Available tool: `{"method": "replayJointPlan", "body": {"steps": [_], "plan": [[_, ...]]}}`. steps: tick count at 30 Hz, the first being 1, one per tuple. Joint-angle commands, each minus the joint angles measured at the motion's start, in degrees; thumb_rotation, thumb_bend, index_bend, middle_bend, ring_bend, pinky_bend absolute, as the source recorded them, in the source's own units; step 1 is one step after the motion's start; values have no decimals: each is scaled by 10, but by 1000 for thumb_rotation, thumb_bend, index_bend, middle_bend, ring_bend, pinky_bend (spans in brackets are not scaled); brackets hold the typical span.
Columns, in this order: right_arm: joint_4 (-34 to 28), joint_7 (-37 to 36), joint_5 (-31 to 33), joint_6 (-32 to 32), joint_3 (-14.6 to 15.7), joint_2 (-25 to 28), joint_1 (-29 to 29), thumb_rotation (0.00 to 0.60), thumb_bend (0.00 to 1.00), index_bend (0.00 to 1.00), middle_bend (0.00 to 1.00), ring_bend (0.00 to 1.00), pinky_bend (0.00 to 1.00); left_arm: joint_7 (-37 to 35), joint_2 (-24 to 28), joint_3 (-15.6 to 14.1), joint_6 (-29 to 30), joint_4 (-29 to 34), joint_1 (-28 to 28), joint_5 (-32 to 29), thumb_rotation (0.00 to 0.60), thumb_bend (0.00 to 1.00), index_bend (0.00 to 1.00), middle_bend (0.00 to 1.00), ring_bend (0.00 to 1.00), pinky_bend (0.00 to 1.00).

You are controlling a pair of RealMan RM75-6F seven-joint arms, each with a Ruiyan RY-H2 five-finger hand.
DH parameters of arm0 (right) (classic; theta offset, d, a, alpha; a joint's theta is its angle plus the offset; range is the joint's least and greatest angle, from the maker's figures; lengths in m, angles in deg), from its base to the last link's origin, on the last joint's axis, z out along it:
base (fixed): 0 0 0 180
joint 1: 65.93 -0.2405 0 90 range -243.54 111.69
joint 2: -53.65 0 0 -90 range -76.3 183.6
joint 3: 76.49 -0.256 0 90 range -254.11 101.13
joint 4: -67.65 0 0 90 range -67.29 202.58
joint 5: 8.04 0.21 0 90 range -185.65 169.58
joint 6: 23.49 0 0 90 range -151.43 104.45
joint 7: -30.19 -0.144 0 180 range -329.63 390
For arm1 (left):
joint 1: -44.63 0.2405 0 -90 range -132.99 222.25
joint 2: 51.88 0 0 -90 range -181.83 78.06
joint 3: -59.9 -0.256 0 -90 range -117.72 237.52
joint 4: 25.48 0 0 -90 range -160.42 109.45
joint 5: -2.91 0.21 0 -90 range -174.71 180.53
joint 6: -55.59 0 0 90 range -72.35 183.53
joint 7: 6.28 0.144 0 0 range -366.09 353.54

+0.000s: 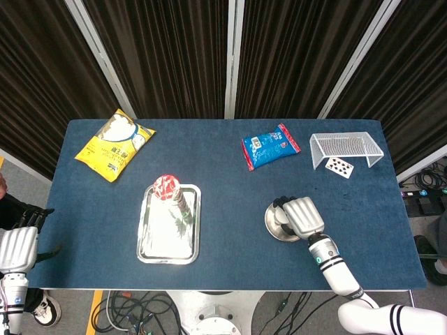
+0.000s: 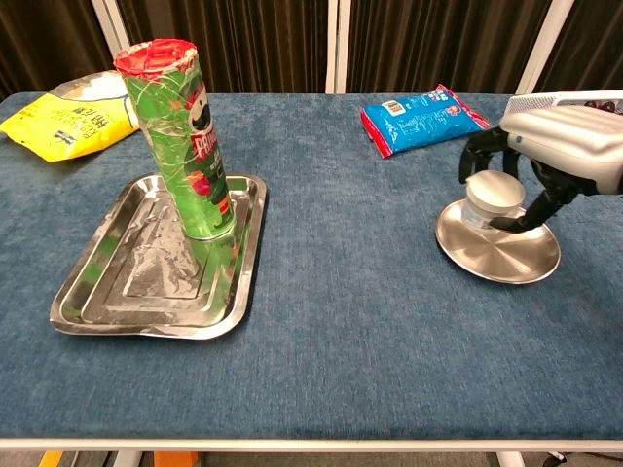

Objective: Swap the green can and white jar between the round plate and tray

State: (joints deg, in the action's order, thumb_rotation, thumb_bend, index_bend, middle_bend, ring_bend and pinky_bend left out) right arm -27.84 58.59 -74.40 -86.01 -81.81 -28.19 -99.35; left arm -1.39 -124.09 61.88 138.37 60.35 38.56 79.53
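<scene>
The tall green can (image 2: pixel 180 136) with a red lid (image 1: pixel 167 186) stands upright in the steel tray (image 2: pixel 107 292), at its far end. My right hand (image 2: pixel 555 146) grips the small white jar (image 2: pixel 492 199) from above and holds it over the round metal plate (image 2: pixel 506 258), at its far middle part. In the head view the right hand (image 1: pixel 302 216) covers the jar, with the plate's rim (image 1: pixel 269 222) showing to its left. My left hand (image 1: pixel 15 244) hangs off the table's left edge, holding nothing, fingers apart.
A yellow bag (image 1: pixel 114 143) lies at the far left corner. A blue snack packet (image 1: pixel 269 146) lies at the far middle. A white wire basket (image 1: pixel 347 148) with a playing card (image 1: pixel 339 166) in front stands at the far right.
</scene>
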Motion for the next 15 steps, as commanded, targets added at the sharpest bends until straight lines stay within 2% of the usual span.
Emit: {"method": "replayJointPlan", "body": {"steps": [1,3,5,6,7,11,15], "plan": [[18,-19,9,9,5,5,8,600,267,473,493,492,645,1,1,1,0,2,1,1,600,126,205,197,117,365],[26,-30,9,17,8,6,9,600,240,443,468,460,603,2,1,2,1,3,1,3,600,126,205,197,117,365],[35,-45,6,29,11,7,9,600,208,369,411,374,533,3,1,4,1,3,2,4,600,126,205,197,117,365],[37,-50,6,35,13,9,8,600,184,297,357,297,469,3,1,4,1,4,2,4,600,126,205,197,117,365],[39,-55,6,42,15,11,7,600,171,264,332,263,440,4,1,5,1,4,2,5,600,125,205,197,117,364],[36,-71,-2,50,15,17,7,600,71,36,132,38,219,2,2,5,0,6,3,8,600,126,205,197,117,365],[24,-92,-26,28,16,30,19,600,48,0,64,0,159,-5,4,4,0,8,5,16,600,125,205,197,117,365]]}}
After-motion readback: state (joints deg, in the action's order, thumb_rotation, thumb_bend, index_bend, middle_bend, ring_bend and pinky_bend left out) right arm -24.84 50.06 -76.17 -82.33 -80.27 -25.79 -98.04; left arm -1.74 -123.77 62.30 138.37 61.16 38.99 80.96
